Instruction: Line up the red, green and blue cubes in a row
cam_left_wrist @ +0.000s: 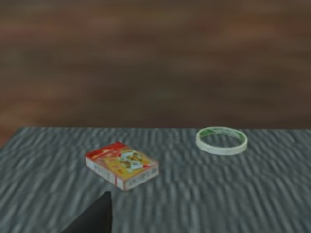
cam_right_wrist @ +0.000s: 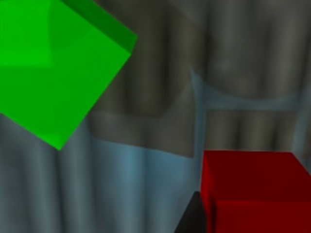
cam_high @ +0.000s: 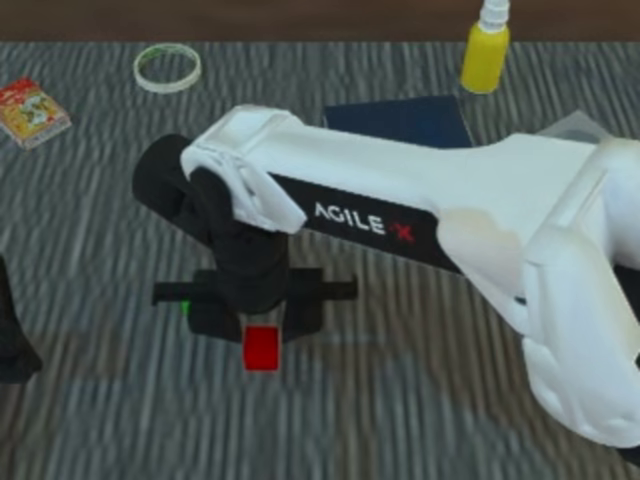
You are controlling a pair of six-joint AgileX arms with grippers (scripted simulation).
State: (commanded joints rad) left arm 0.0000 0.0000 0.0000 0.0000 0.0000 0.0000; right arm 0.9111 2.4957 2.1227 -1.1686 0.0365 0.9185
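My right arm reaches across the table, and its gripper (cam_high: 255, 300) hangs low over the left middle. The red cube (cam_high: 262, 348) lies on the table between its fingertips. In the right wrist view the red cube (cam_right_wrist: 252, 189) sits against the inner side of one dark fingertip (cam_right_wrist: 192, 218). The red cube shows between the jaws. The green cube (cam_right_wrist: 53, 68) lies turned at an angle a little farther off. From above, only a sliver of the green cube (cam_high: 185, 307) shows under the gripper. The blue cube is hidden.
A tape ring (cam_high: 167, 67) and a small card box (cam_high: 33, 111) lie at the back left. A yellow bottle (cam_high: 486, 55) and a dark blue book (cam_high: 400, 120) are at the back. My left gripper (cam_high: 10, 345) is parked at the left edge.
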